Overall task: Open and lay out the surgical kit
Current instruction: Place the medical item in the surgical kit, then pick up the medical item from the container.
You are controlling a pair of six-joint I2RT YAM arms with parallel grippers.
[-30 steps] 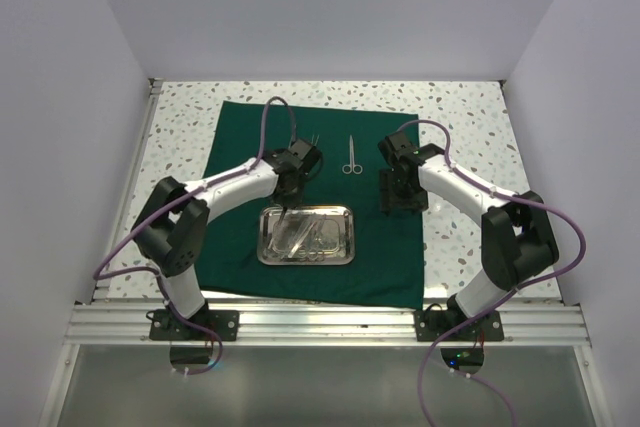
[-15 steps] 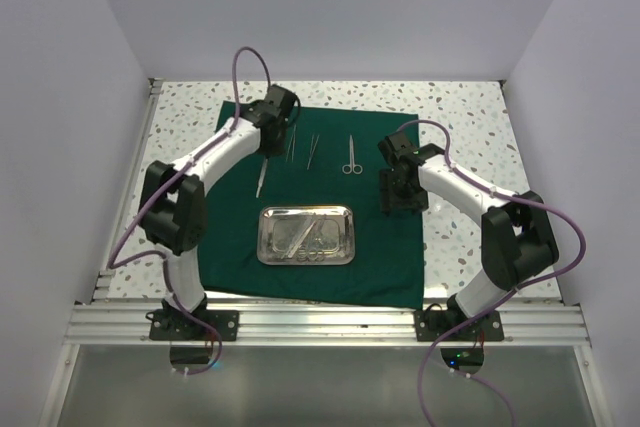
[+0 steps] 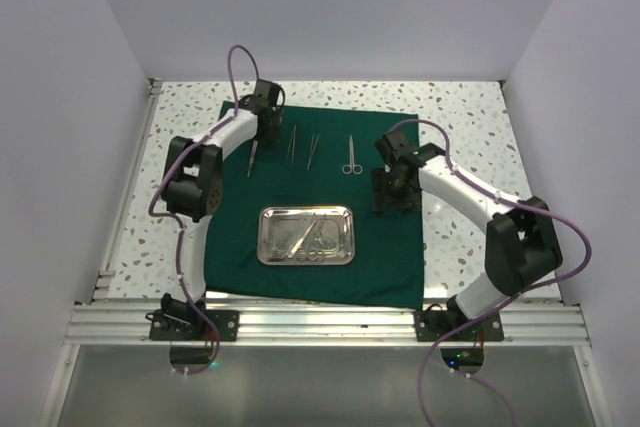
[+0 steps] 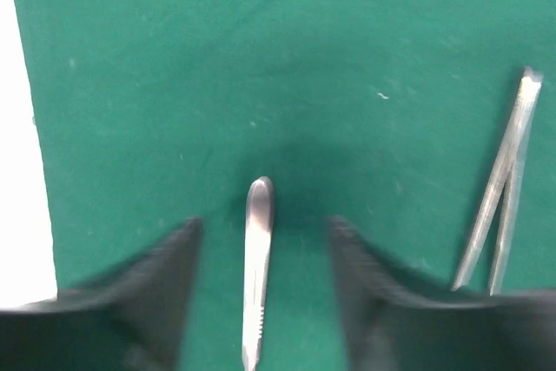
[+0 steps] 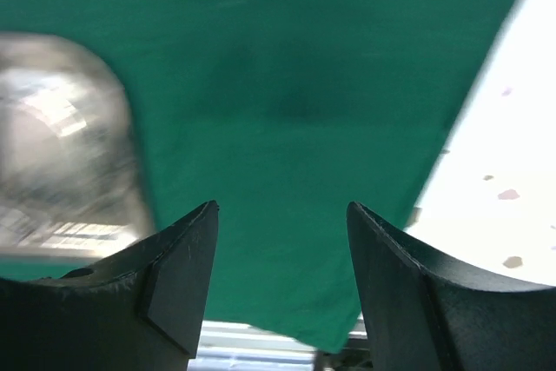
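Note:
The dark green cloth (image 3: 230, 237) lies spread flat, with the steel tray (image 3: 264, 237) on its middle and several thin silver tools (image 3: 310, 235) inside. Laid out on the cloth's far part are a flat silver tool (image 3: 252, 155), two tweezers (image 3: 292, 144) (image 3: 312, 150) and scissors (image 3: 350, 157). My left gripper (image 3: 262, 129) hovers at the far left. In the left wrist view, the left gripper (image 4: 265, 232) is open and the flat tool (image 4: 257, 267) lies loose between its blurred fingers, with tweezers (image 4: 502, 193) to the right. My right gripper (image 5: 282, 210) is open over bare cloth (image 5: 287, 84), beside the tray (image 5: 61, 154).
White speckled tabletop (image 3: 470, 137) surrounds the cloth, and white walls close in the left, right and back. An aluminium rail (image 3: 330, 322) runs along the near edge, where both arm bases are fixed. The cloth's right edge and the tabletop (image 5: 512, 128) show in the right wrist view.
My left arm swung from the tray to the cloth's far left with a flat silver tool, set it down and opened its jaws. The right arm only shifted slightly.

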